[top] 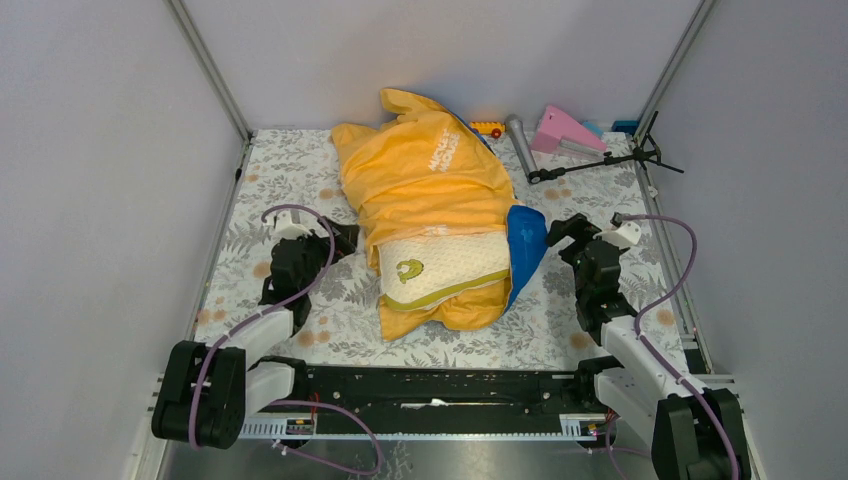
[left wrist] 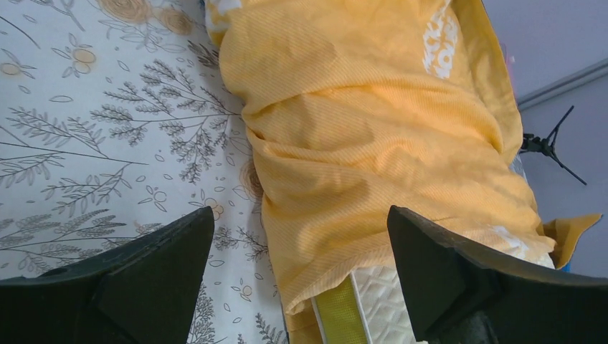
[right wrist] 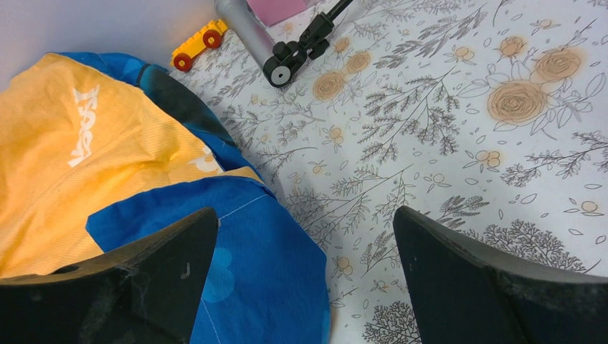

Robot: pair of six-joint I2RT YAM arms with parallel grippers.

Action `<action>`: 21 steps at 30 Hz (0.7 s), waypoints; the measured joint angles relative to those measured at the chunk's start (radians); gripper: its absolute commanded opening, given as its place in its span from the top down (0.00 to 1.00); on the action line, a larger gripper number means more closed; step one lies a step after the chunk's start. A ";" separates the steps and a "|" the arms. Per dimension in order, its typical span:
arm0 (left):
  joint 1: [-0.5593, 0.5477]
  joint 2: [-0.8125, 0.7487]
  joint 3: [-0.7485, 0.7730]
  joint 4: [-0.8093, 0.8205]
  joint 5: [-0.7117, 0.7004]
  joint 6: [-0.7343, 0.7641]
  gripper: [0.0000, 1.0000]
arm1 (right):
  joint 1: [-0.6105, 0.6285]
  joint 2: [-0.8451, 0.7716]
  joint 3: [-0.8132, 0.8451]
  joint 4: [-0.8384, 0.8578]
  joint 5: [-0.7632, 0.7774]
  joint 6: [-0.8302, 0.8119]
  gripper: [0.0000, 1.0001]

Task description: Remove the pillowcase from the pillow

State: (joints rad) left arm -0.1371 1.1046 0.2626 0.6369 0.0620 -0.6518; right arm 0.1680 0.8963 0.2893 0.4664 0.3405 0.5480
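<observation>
The orange-yellow pillowcase (top: 420, 190) with white lettering covers most of the pillow in the middle of the table. Its blue lining (top: 525, 250) folds out at the right. The cream pillow (top: 445, 265) with its green logo and yellow-green side band pokes out of the near end. My left gripper (top: 345, 240) is open and empty, just left of the pillowcase (left wrist: 373, 143); the pillow's band (left wrist: 337, 312) shows between its fingers. My right gripper (top: 558, 235) is open and empty beside the blue lining (right wrist: 251, 265), its left finger above that cloth.
The floral tablecloth (top: 290, 170) covers the table. At the back right lie a yellow toy car (top: 487, 128), a grey tube (top: 520, 142), a pink wedge (top: 565, 130) and a black tripod (top: 600, 160). Grey walls close in on three sides.
</observation>
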 measured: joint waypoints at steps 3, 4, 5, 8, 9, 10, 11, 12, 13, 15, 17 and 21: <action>-0.006 0.045 0.009 0.024 0.051 0.000 0.01 | 0.000 0.034 0.000 0.014 -0.023 0.005 0.00; -0.011 0.073 0.019 0.035 0.078 0.001 0.01 | 0.000 0.048 0.001 0.017 -0.040 0.007 0.00; -0.019 0.108 0.034 0.044 0.106 0.001 0.01 | 0.000 0.068 0.003 0.018 -0.062 0.007 0.00; -0.047 0.220 0.099 0.060 0.199 0.002 0.01 | 0.000 0.124 0.014 0.018 -0.141 0.006 0.00; -0.057 0.255 0.117 0.078 0.236 0.003 0.01 | 0.000 0.142 0.019 0.021 -0.165 0.006 0.00; -0.067 0.282 0.130 0.097 0.269 0.004 0.01 | 0.000 0.159 0.023 0.031 -0.190 0.006 0.00; -0.077 0.304 0.137 0.114 0.297 0.004 0.01 | 0.000 0.181 0.026 0.045 -0.217 0.006 0.00; -0.084 0.314 0.138 0.124 0.313 0.005 0.01 | 0.002 0.205 0.034 0.052 -0.245 0.006 0.00; -0.092 0.322 0.142 0.125 0.330 0.008 0.01 | 0.005 0.233 0.044 0.059 -0.271 0.007 0.00; -0.102 0.335 0.149 0.121 0.355 0.014 0.01 | 0.013 0.291 0.075 0.063 -0.314 0.006 0.00; -0.104 0.345 0.159 0.119 0.368 0.019 0.01 | 0.033 0.359 0.120 0.063 -0.363 0.002 0.01; -0.104 0.348 0.164 0.117 0.377 0.024 0.02 | 0.078 0.425 0.173 0.066 -0.426 -0.016 0.17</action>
State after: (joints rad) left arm -0.2413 1.4525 0.4263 0.7540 0.4393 -0.6277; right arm 0.2459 1.3209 0.4622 0.5320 -0.0860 0.5320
